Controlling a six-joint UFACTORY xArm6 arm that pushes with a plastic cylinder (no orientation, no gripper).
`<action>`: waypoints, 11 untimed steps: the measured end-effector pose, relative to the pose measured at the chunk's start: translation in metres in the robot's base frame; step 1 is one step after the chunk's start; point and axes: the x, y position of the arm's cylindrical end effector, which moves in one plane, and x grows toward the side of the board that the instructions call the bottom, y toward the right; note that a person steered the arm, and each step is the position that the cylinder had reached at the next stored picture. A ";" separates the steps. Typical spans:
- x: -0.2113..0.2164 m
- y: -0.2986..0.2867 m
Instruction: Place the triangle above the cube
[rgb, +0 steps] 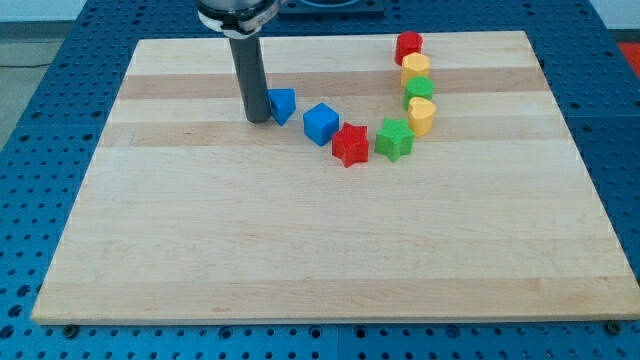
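A blue triangle (283, 104) lies on the wooden board (300, 240) in the upper middle. A blue cube (321, 123) sits just to its lower right, a small gap apart. My tip (258, 119) stands right at the triangle's left side, touching it or nearly so. The dark rod rises from there to the view's top.
A red star (350, 145) sits next to the cube's lower right, then a green star (394, 139). A curved column runs up from it: a yellow block (421, 116), a green block (419, 88), a yellow block (415, 67), a red block (408, 46).
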 end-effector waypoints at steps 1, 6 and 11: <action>-0.001 -0.003; -0.022 0.025; -0.022 0.045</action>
